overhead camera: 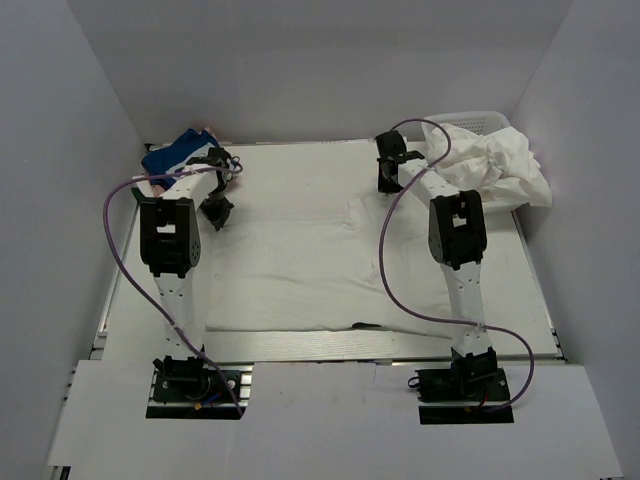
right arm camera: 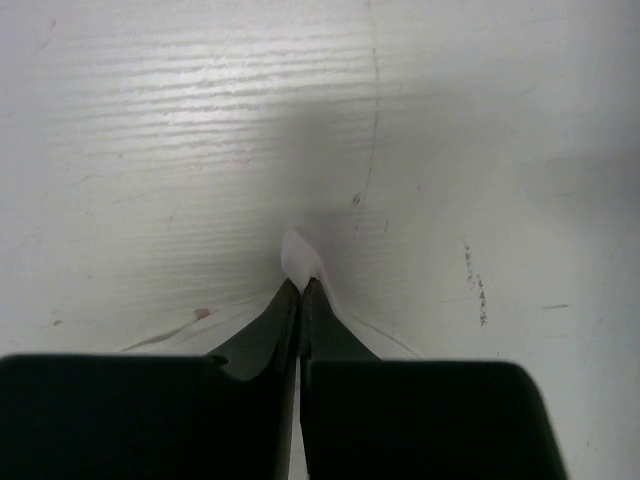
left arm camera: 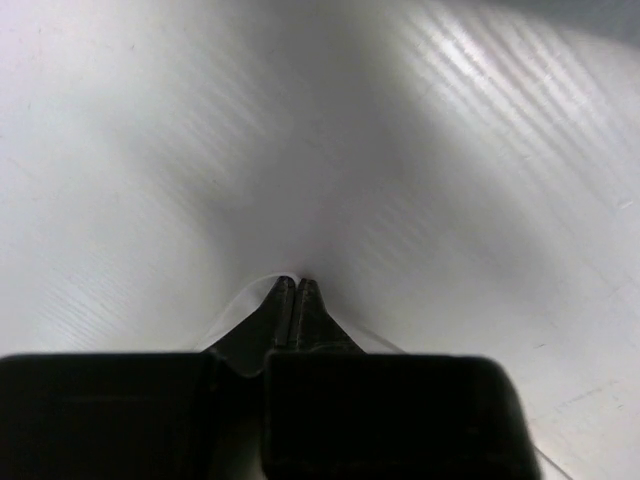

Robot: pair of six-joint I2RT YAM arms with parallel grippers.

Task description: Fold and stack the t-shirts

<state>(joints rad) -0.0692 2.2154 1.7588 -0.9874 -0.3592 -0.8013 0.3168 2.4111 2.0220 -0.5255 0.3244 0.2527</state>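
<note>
A white t-shirt (overhead camera: 300,265) lies spread flat across the middle of the table. My left gripper (overhead camera: 217,214) is down at its far left edge. In the left wrist view the gripper (left arm camera: 297,284) is shut, with a thin fold of white cloth drawn up round the tips. My right gripper (overhead camera: 386,187) is at the shirt's far right edge. It is shut (right arm camera: 301,284), and a small tab of the white t-shirt (right arm camera: 299,255) pokes out past the tips. A folded blue t-shirt (overhead camera: 172,155) lies at the back left corner. More crumpled white t-shirts (overhead camera: 500,170) are heaped at the back right.
A white mesh basket (overhead camera: 478,119) stands at the back right under the crumpled heap. White walls close in the table on the left, back and right. Purple cables (overhead camera: 390,270) loop from each arm over the table.
</note>
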